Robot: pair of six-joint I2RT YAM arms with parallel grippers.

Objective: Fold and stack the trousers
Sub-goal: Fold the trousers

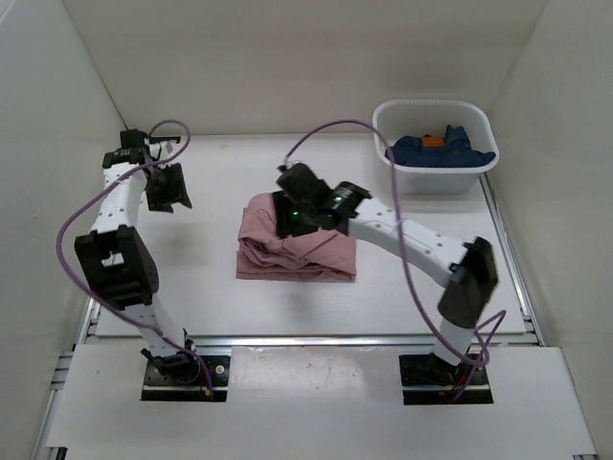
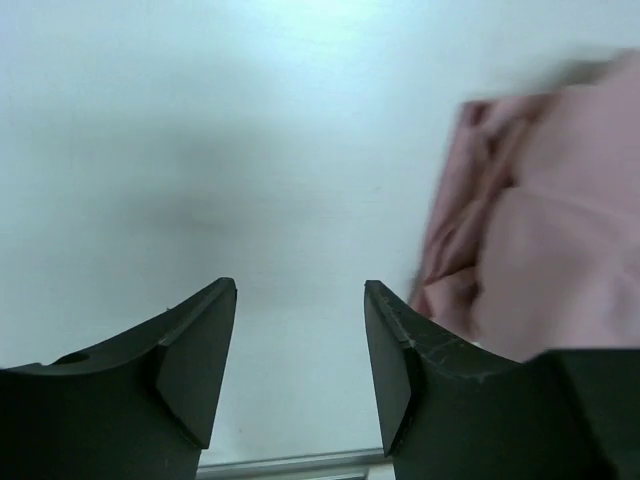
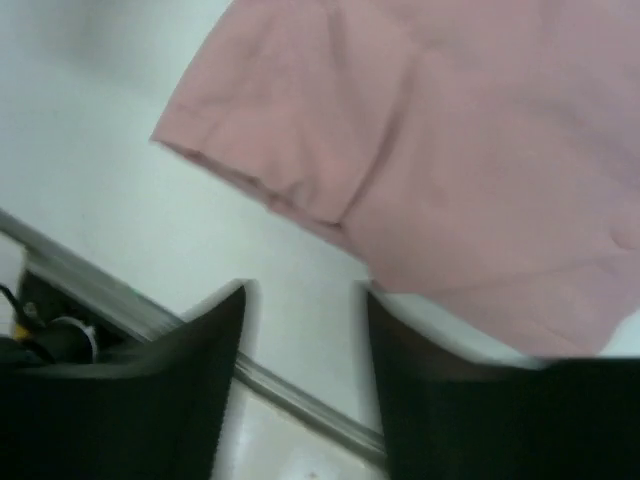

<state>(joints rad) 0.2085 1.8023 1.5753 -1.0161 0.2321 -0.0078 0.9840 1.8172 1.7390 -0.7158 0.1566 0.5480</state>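
Observation:
The dusty-pink trousers (image 1: 292,251) lie folded in a compact bundle at the middle of the table. They also show at the right of the left wrist view (image 2: 540,240) and across the top of the right wrist view (image 3: 450,140). My right gripper (image 1: 290,204) hovers over the bundle's far edge; its fingers (image 3: 205,370) stand apart and hold nothing. My left gripper (image 1: 170,188) is raised to the left of the bundle, open and empty, with its fingers (image 2: 195,350) over bare table.
A white basket (image 1: 436,177) at the back right holds a dark navy garment (image 1: 441,149) with an orange tag. White walls enclose the table on three sides. A metal rail (image 1: 316,337) runs along the table's near edge.

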